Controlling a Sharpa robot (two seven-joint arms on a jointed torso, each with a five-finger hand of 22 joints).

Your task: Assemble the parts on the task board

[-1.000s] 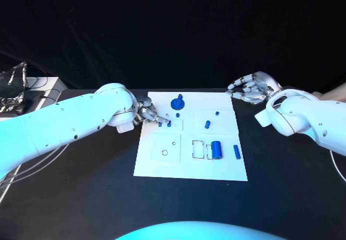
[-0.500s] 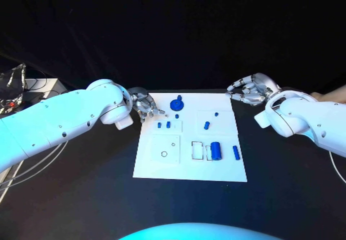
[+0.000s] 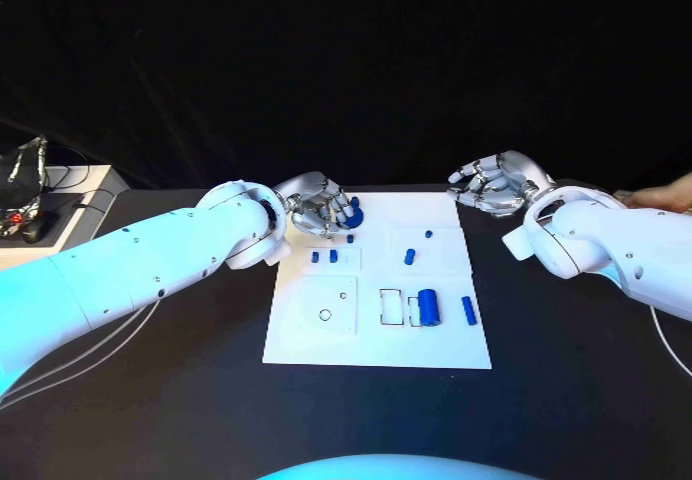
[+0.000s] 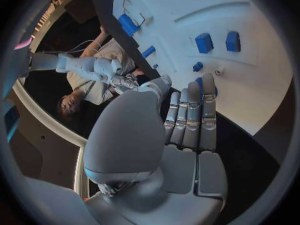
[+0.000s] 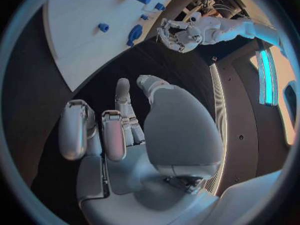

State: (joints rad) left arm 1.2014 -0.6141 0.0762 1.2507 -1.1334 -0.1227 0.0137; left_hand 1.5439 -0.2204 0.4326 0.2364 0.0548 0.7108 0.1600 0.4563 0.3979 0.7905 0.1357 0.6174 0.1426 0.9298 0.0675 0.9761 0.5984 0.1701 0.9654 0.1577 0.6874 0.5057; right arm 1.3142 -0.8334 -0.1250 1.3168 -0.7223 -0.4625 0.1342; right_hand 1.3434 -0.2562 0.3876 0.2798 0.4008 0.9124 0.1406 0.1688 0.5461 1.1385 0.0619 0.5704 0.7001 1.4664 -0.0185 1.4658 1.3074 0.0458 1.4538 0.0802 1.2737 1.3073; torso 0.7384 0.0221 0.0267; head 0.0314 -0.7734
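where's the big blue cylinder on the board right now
In the head view the large blue cylinder lies on the task board in its near right part, between a rectangular outline and a slimmer blue pin.

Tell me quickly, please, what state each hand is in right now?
Left hand: open, fingers extended over the far edge of the task board, holding nothing.
Right hand: fingers curled in, holding nothing, beyond the board's far right corner.

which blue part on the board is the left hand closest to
The round blue part at the task board's far edge. The left hand hangs right beside it, while the other blue pieces lie nearer the robot.
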